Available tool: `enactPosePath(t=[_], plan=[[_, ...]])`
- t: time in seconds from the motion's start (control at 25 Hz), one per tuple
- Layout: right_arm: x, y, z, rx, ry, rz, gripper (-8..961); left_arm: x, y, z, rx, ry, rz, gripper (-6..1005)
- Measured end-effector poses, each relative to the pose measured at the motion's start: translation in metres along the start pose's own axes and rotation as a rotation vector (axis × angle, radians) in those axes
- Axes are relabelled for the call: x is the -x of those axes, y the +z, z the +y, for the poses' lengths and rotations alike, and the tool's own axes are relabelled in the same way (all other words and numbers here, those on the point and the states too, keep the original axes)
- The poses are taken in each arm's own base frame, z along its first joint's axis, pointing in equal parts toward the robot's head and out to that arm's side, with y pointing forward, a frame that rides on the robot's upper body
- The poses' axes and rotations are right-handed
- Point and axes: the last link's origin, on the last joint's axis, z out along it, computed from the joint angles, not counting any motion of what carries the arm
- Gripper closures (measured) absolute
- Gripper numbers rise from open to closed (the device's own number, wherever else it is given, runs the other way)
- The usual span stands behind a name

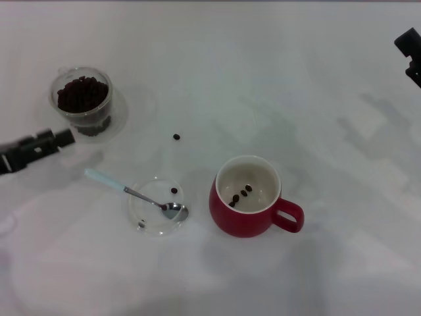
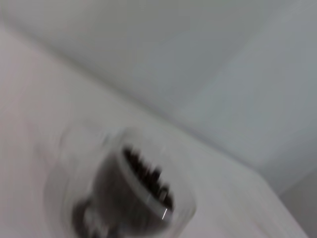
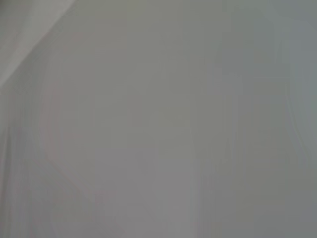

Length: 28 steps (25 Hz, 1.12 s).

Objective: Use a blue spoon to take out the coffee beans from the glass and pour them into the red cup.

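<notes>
The glass (image 2: 124,193) is blurred, and the right gripper (image 1: 411,56) is cut off.

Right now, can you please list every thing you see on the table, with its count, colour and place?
glass: one, clear, far left of the table, full of beans.
beans: many dark brown in the glass; four in the cup; one loose on the table between glass and cup; three in the dish, counting the one on the spoon.
cup: one, red with cream inside, near centre, handle toward the right.
dish: one, clear and shallow, left of the cup.
spoon: one, pale blue handle, metal bowl lying in the dish, handle pointing toward the left.
table: one, white.
left gripper: black, at the left edge, just beside the glass.
right gripper: black, at the far right edge, away from everything.
</notes>
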Motion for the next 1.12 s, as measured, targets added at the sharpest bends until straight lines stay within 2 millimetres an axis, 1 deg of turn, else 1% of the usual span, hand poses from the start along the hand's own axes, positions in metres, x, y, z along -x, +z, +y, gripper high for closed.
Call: enactPosePath(t=[0.04,0.08,0.12,0.16,0.28,0.44,0.56,0.8,1.0,1.12], plan=[[0.001,0.0,0.0,0.001,-0.001,-0.005,167,-0.004,-0.004,0.001,0.009,0.04,0.031,144],[0.002,0.0,0.0,0.002,-0.003,-0.011,167,-0.004,-0.004,0.001,0.009,0.04,0.031,130],[0.002,0.001,0.0,0.004,-0.007,-0.017,167,-0.016,-0.016,0.007,0.026,0.168,0.148,116],[0.003,0.001,0.0,0.007,-0.011,-0.023,167,-0.017,-0.017,0.007,0.027,0.181,0.162,118],[0.006,0.002,0.001,0.015,-0.028,-0.041,167,-0.03,-0.023,0.014,0.016,0.342,0.342,122],[0.01,0.001,0.004,0.021,-0.056,-0.075,167,-0.037,-0.022,0.016,-0.024,0.431,0.451,126],[0.013,-0.002,0.006,0.021,-0.087,-0.1,167,-0.042,-0.018,0.017,-0.043,0.476,0.487,124],[0.018,-0.007,0.004,0.002,-0.13,-0.125,167,-0.05,-0.011,0.013,-0.08,0.52,0.49,125],[0.02,-0.009,0.001,-0.007,-0.143,-0.118,167,-0.046,-0.002,0.011,-0.115,0.549,0.481,127],[0.02,-0.016,0.003,-0.036,-0.139,-0.122,167,-0.046,-0.001,0.011,-0.115,0.546,0.475,129]])
